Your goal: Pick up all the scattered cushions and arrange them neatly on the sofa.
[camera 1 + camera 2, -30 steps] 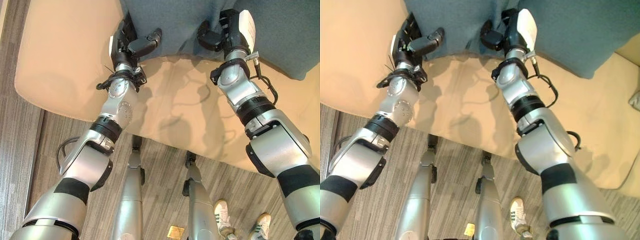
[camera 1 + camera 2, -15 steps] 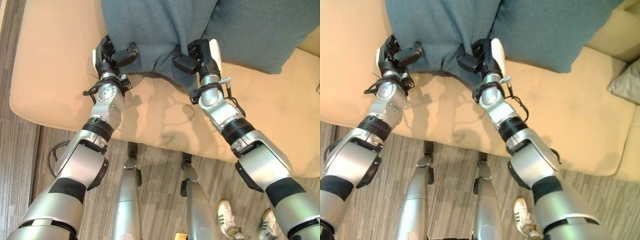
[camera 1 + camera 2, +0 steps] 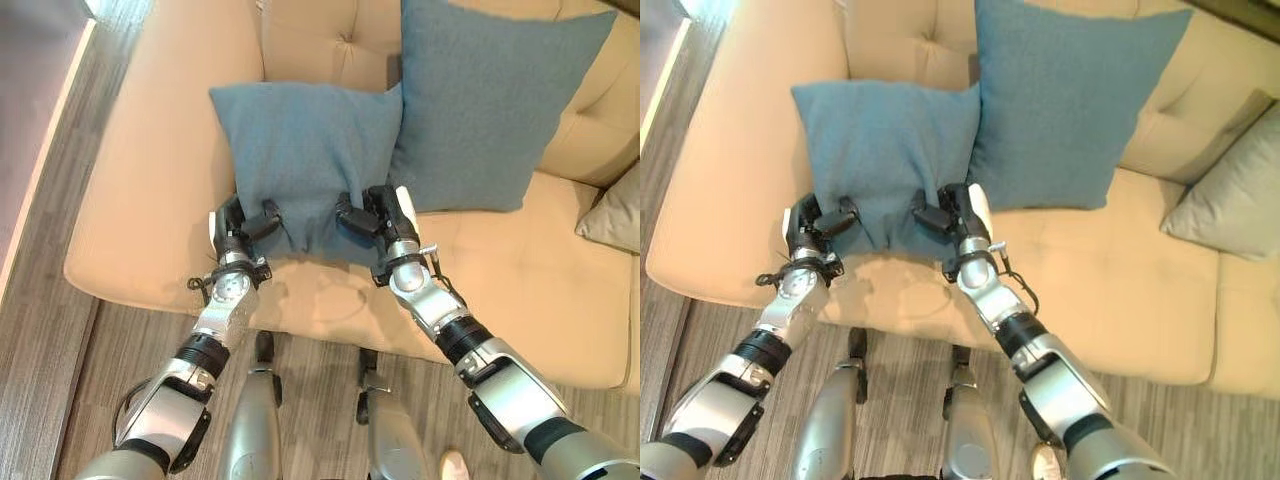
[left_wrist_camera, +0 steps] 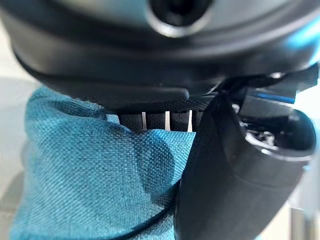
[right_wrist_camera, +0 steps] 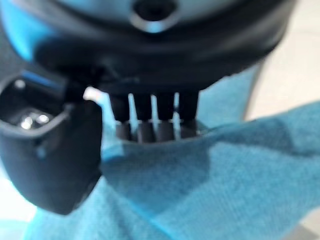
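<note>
**Cushion gripped beside its twin**

Cushion work, and both hands are on the same one. The left hand [image 3: 243, 222] and the right hand [image 3: 372, 213] each pinch the near edge of the smaller blue cushion [image 3: 300, 150], thumb over and fingers under, with the cloth bunched in each grip; both wrist views show fabric clamped between thumb and fingers [image 4: 156, 120]. The cushion lies on the sofa [image 3: 160, 180], its far edge against the tufted backrest, touching the larger blue cushion [image 3: 490, 100] that leans upright beside it. A grey cushion [image 3: 1230, 205] sits at the right end.

To do this well, I'd say push the lower edge in and tip the top back so it stands as upright as its neighbour, both hands releasing together so it doesn't twist or slump forward.

Against a second ago: the camera has pulled back and now takes in more of the sofa. The cushion, then close to the camera, is now farther from it, and both grips have closed.
</note>
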